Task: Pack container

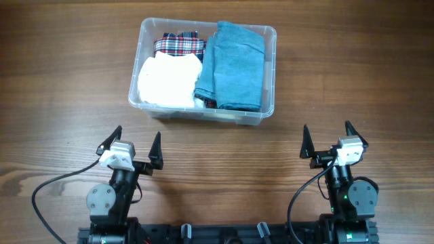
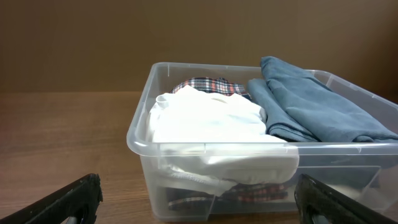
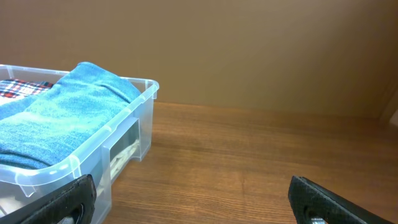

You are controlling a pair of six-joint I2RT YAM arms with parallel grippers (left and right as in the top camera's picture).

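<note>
Three folded cloths fill the container, a clear, rigid plastic tub with rounded corners at the far middle of the wood-grain desk. A soft white cloth lies at left, a plaid cloth behind it, and a thick blue towel at right. Lower layers blur behind the wall. The left hand and right hand are spread wide, empty, well apart from the tub.

clear container, upright, holding folded cloths

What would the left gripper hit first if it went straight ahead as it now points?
Probably the near wall of the container, which fills the left wrist view ahead of the open left gripper; distance unclear.
</note>
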